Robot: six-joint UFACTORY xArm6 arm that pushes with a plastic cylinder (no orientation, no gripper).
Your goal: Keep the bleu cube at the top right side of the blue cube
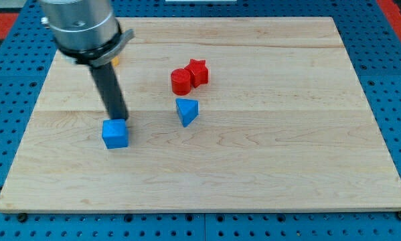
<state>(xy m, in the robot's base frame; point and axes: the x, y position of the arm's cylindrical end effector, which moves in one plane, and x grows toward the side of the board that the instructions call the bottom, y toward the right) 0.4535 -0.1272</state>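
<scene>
Pushing with my tip (122,119) set against the top edge of the blue cube (115,133), view's lower left of board centre. No claw on this rig, just a bare rod; nothing clamped. Blue triangular block (187,111) well apart to the view's right, red cylinder (181,81) and red star block (198,71) touching above it. Exact contact point hidden behind cube, probably mid-face. Best kept centred on the face, short slow strokes, to avoid spinning the cube off line. Small orange object (116,60) half-hidden behind arm housing.
</scene>
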